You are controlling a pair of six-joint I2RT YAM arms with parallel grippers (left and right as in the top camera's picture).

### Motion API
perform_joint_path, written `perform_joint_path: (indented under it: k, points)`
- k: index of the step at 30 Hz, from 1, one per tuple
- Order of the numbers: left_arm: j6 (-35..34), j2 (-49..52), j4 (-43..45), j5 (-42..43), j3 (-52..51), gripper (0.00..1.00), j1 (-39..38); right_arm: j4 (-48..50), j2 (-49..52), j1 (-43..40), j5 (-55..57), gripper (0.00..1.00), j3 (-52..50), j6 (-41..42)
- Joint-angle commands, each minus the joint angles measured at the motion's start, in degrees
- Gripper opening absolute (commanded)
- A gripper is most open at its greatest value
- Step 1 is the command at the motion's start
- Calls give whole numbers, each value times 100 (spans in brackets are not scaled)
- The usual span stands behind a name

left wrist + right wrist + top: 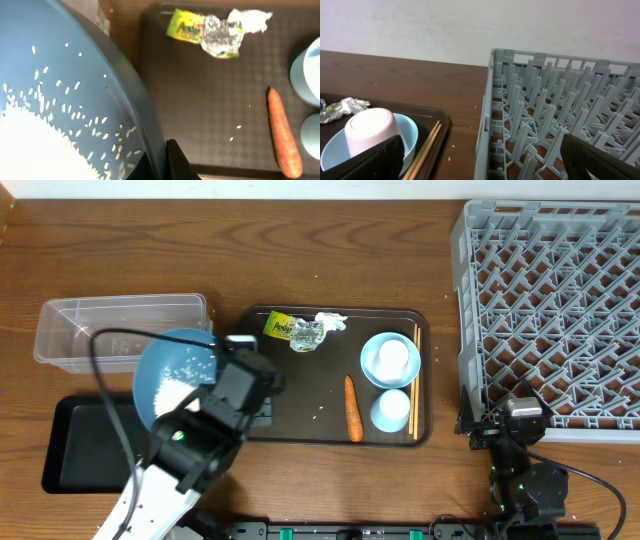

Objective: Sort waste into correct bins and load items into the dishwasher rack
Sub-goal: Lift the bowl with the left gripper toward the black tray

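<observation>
My left gripper point(218, 380) point(165, 162) is shut on the rim of the wide dark-blue bowl point(170, 370) point(75, 65). The bowl hangs tilted over the near edge of the clear tub point(70, 330) and the black tray point(85, 445), with a heap of rice point(175, 392) point(30, 145) in it. On the brown tray point(300, 395) lie the crumpled wrapper point(303, 330) point(215, 32), the carrot point(352, 408) point(284, 132), a light-blue bowl point(375, 370) point(405, 135) with a pale cup point(392, 358) point(370, 130) in it, another cup point(391, 410) and the chopsticks point(416, 380) point(425, 150). My right gripper point(505, 420) point(485, 165) stands open and empty beside the rack's near left corner.
The grey dishwasher rack point(550, 310) point(545, 100) fills the right side, its upright pegs bare. A few loose rice grains lie on the brown tray near the carrot. Bare wooden table shows between tray and rack.
</observation>
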Motion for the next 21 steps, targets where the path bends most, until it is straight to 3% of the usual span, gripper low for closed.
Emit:
perform_joint_path:
  k: [1,8,21]
  points:
    - [369,-275,-9,127,74,6,313,-9,-37,-52,17,99,-24,-72]
    - [629,-407,-127,474,70,6,1222,-9,-37,-52,17,99,-24,-74]
    - [791,-374,225,2111,68,6,3084,-9,-37,-52,17,99,-24,-74]
